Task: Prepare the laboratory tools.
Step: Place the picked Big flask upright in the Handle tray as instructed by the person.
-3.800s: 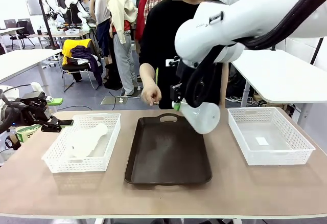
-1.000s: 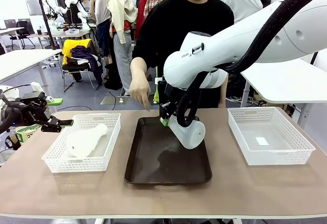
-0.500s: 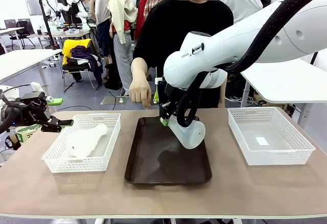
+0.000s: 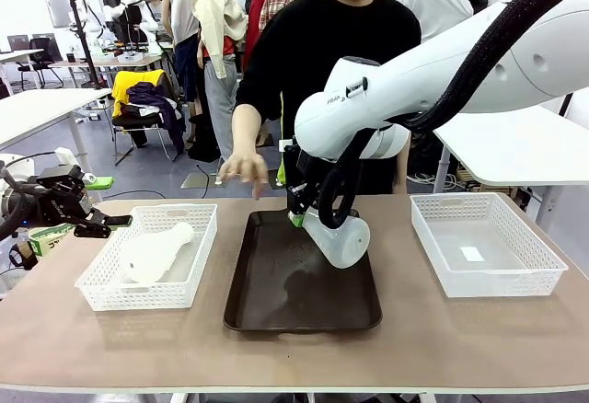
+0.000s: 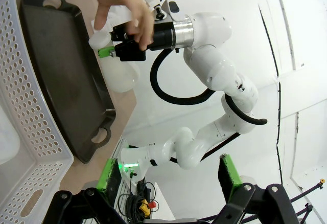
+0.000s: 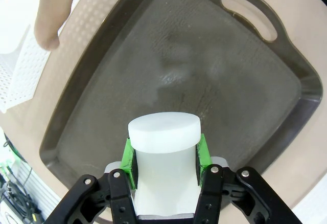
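— Going from the left, how far along is this looking?

— About halfway, I am judging. The left gripper (image 4: 112,226) is hanging at the left edge of the surface (image 4: 479,348), jaws apart and holding nothing. The first flask (image 4: 152,251) is lying on its side in the left basket (image 4: 97,291), untouched. The person's hand (image 4: 241,168) is hovering at the far side, between that basket and the dark tray (image 4: 276,306).

— And the second flask (image 4: 340,237)?

— It is hanging tilted over the tray, with the right gripper (image 4: 298,216) clamping it. It is not yet standing by itself. That, and fetching the first one, is what is remaining.

— How is it sitting in the jaws?

— Squarely between the green pads (image 6: 129,160), with its wide base pointing away toward the tray. Whether the base is touching the tray, I cannot tell. The right basket (image 4: 442,282) is waiting to the tray's right.
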`<state>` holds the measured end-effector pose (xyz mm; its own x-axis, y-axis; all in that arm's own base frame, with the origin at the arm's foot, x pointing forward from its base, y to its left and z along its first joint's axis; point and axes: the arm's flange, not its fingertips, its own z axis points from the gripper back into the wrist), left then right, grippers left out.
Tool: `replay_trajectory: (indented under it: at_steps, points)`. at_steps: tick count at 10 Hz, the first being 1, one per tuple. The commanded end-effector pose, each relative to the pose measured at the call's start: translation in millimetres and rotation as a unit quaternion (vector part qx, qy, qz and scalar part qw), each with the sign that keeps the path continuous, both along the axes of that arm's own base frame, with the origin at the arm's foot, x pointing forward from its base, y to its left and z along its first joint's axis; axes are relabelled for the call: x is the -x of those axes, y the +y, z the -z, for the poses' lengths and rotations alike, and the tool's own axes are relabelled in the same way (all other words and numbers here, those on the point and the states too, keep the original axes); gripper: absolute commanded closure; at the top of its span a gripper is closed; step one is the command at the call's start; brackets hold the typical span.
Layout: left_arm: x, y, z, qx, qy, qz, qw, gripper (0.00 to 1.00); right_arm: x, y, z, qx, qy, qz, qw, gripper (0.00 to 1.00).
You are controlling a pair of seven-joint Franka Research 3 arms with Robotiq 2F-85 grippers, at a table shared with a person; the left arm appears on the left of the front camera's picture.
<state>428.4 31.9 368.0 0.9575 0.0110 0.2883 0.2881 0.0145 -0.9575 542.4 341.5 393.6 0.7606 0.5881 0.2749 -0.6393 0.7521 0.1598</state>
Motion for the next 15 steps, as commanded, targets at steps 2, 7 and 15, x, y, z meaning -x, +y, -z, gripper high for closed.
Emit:
replay_trajectory:
  at_steps: [2,7,15]
  points:
    - [-0.3,0.4,-2.7,0.009,-0.006,-0.004,1.000,0.00,0.3,0.2,-1.0,0.000,0.000,0.001,1.000,1.00]
    - [-0.3,0.4,-2.7,0.009,-0.006,-0.004,1.000,0.00,0.3,0.2,-1.0,0.000,0.000,0.001,1.000,1.00]
    - [-0.3,0.4,-2.7,0.009,-0.006,-0.004,1.000,0.00,0.3,0.2,-1.0,0.000,0.000,0.001,1.000,1.00]
